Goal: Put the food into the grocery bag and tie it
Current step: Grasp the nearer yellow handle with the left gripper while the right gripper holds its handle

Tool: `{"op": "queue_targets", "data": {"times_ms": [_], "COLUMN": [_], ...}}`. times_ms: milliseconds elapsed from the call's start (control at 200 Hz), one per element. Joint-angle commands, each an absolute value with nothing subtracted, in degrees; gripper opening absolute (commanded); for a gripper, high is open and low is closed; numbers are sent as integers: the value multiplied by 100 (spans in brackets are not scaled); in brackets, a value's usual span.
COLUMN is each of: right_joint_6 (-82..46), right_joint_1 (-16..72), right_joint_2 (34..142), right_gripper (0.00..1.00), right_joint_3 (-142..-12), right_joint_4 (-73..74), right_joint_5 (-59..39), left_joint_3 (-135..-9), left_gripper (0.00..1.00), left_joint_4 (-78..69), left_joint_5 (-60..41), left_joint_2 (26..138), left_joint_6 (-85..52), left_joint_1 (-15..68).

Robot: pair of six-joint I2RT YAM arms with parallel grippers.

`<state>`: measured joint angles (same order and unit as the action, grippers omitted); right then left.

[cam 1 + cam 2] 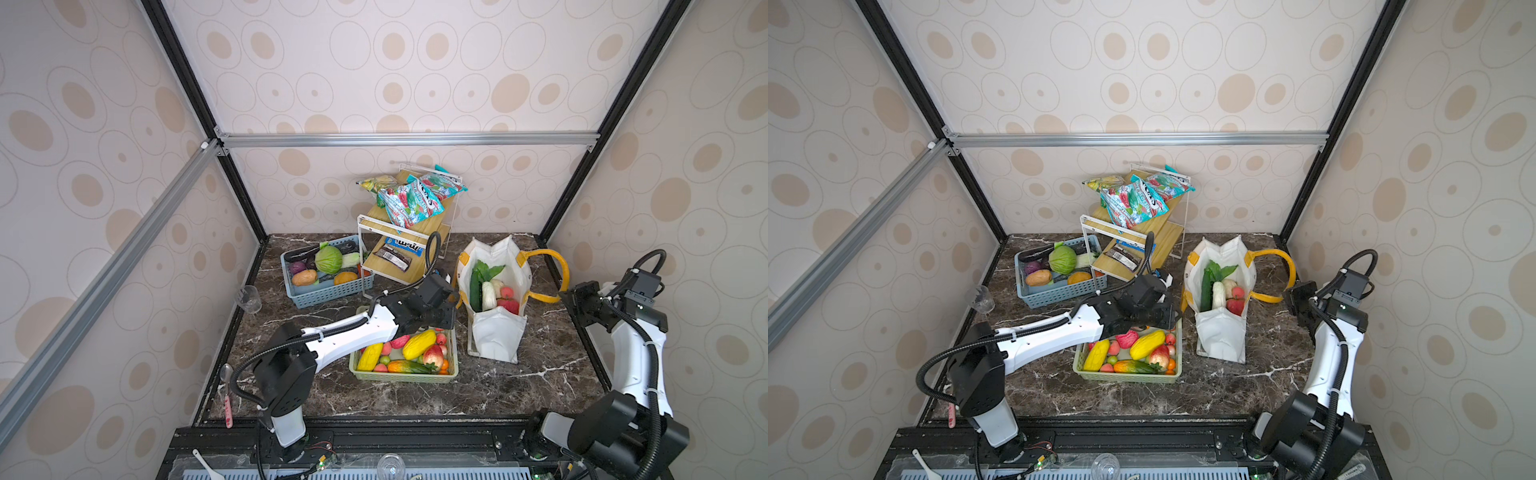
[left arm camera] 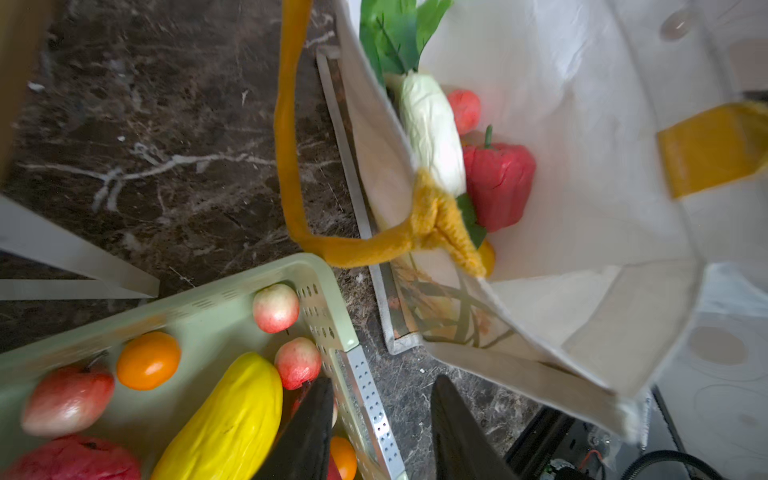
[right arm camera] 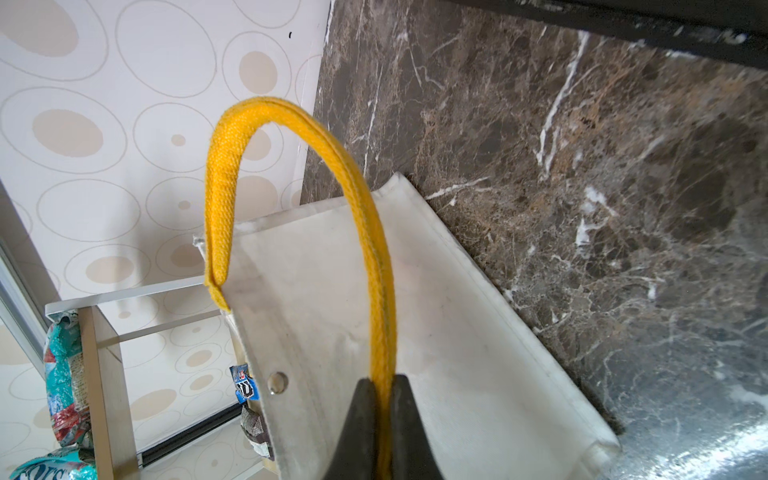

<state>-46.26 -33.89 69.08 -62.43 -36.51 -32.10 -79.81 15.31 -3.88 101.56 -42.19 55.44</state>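
On the dark brown, white-veined marble tabletop (image 1: pixel 519 395), boxed in by cream wallpaper with beige ovals, I see one clear cup (image 1: pixel 248 298) at nine o'clock. One blue basket (image 1: pixel 328 298) of vegetables is at ten. One two-tier rack (image 1: pixel 365 232) stands at twelve. At least two teal snack bags (image 1: pixel 399 203) lie on top of it, but I can't make out their big white letters. A blue wrapper (image 1: pixel 405 244) below seems to read "m&m", upside down to me. At six sits one green basket (image 1: pixel 405 378) of fruit. The left gripper (image 2: pixel 384 380) hangs over its rim, jaws apart with nothing between them. At three stands the one grocery bag (image 1: pixel 498 338), mouth open, with food (image 1: pixel 489 293) inside: greens, cucumber, white cabbage, red pepper. The right gripper (image 3: pixel 382 384) is pinched tight on its yellow handle (image 3: pixel 266 106).
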Motion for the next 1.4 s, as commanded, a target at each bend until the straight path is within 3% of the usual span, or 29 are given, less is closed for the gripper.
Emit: {"op": "queue_targets", "data": {"times_ms": [0,390,550,970,1395], "right_joint_6": [-4465,-4280,-4315,-4221,-4184], "right_joint_1": [-3419,-3423,-3428,-3574,-3885], "right_joint_2": [6743,6723,6793,6847,7019], "right_gripper": [8,8,8,7,7], "right_joint_3": [-6518,-7187,-7207,-7483,-7766], "right_joint_4": [-3895,-4221,-4149,-4266,-4311], "right_joint_5": [-3130,-2746,-2725,-2677,-2830], "left_joint_3": [-8349,-8381,-8249,-8158,-8226], "left_gripper": [42,56,60,48,50], "left_joint_4": [1365,603,-117,-606,-932], "left_joint_5": [-50,949,803,1239,1227], "left_joint_2": [10485,10960,11045,11462,11822], "left_joint_6": [-4286,-4607,-4203,-3612,-3454], "left_joint_1": [5643,5635,5634,5635,5607]}}
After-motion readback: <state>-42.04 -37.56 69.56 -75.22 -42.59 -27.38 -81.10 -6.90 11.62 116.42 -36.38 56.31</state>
